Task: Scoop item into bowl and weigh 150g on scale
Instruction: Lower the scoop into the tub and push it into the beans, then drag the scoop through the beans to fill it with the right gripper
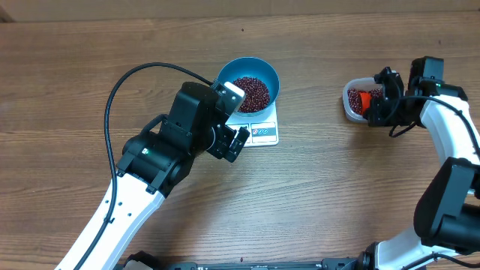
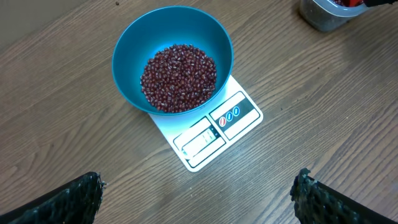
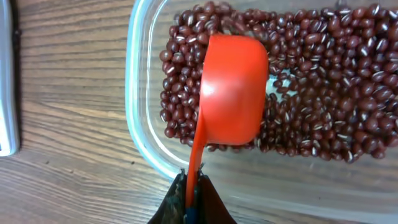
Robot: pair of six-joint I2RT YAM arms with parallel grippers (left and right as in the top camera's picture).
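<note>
A blue bowl (image 1: 249, 75) holding a heap of red-brown beans (image 1: 250, 92) stands on the white scale (image 1: 265, 133). In the left wrist view the bowl (image 2: 130, 56) and scale (image 2: 239, 115) lie ahead of my left gripper (image 2: 199, 185), which is open wide over bare table. Its fingers (image 2: 78, 199) hold nothing. My right gripper (image 3: 191, 182) is shut on the handle of an orange scoop (image 3: 231, 93). The scoop's cup shows its rounded outside and sits down among the beans (image 3: 323, 93) in a clear plastic container (image 3: 140, 124) at the right (image 1: 349, 103).
A black cable (image 1: 111, 105) loops over the table left of the left arm. The white scale's edge (image 3: 6, 81) shows at the left of the right wrist view. The container's corner (image 2: 320, 15) lies beyond the scale.
</note>
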